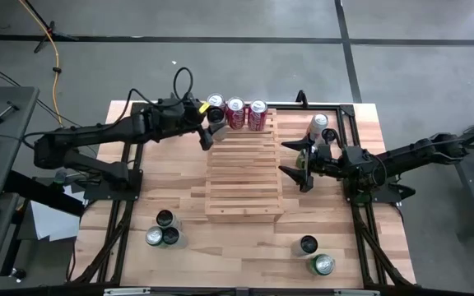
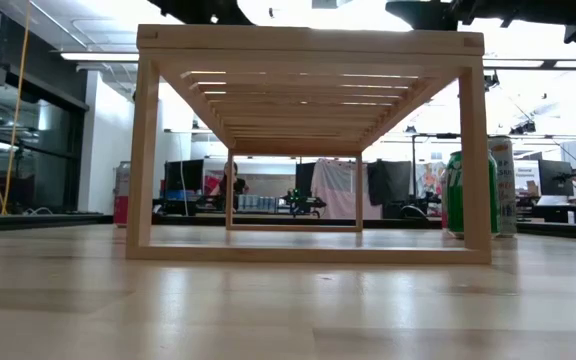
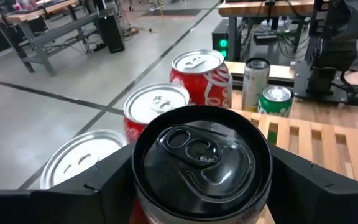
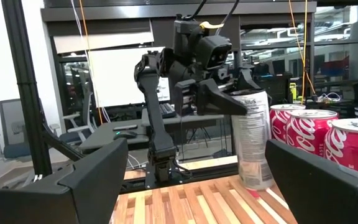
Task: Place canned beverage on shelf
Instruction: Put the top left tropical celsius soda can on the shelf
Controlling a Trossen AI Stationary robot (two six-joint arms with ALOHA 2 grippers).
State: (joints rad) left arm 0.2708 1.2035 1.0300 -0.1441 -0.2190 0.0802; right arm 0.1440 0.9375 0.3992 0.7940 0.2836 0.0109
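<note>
The shelf [image 1: 243, 168], a light-wood slatted rack, stands mid-table. Three red cans [image 1: 236, 111] stand in a row along its far edge. My left gripper [image 1: 212, 127] is at the shelf's far left corner, opening around a tall pale can with a black top [image 3: 201, 155], just left of the red cans [image 3: 197, 71]. The right wrist view shows this can [image 4: 252, 143] upright with its bottom at the slats. My right gripper [image 1: 296, 160] hangs open off the shelf's right side, with nothing between its fingers. My left gripper is letting go of the can's upper wall [image 4: 253, 106], just below the black top, its two fingers [image 3: 98, 183], one on each side. The fingers come almost level from the table's left. The can stands upright; whether its bottom [image 4: 257, 183] rests on the slats I cannot tell.
A slim silver can [image 3: 255, 81] and a green can [image 3: 276, 102] stand right of the shelf, toward the far edge. Three cans [image 1: 163, 232] stand near the front left and two [image 1: 315, 255] near the front right. Black frame rails [image 1: 126, 205] run along both table sides.
</note>
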